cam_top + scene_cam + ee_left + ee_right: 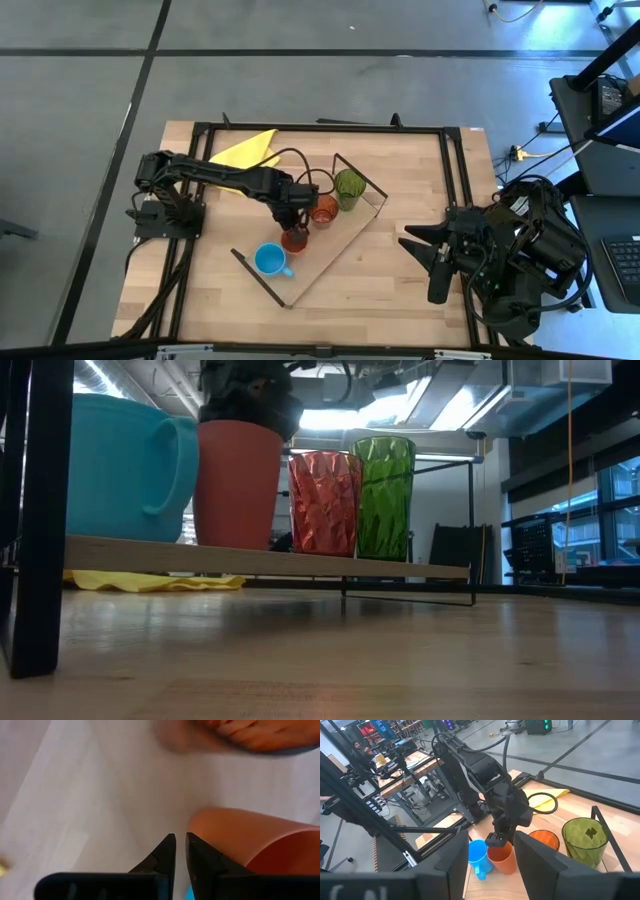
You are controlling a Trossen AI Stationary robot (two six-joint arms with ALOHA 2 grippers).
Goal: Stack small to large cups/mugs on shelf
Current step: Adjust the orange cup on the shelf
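cups on shelf (350,235): 4 | tumblers: 2 | mug (270,260): 1

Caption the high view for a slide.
Left gripper over short orange-red cup on shelf; right gripper waits open.

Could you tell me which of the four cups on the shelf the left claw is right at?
The short orange-red cup, standing between the light blue mug and the orange-red tumbler. The left claw is at its rim; the green tumbler stands farthest away.
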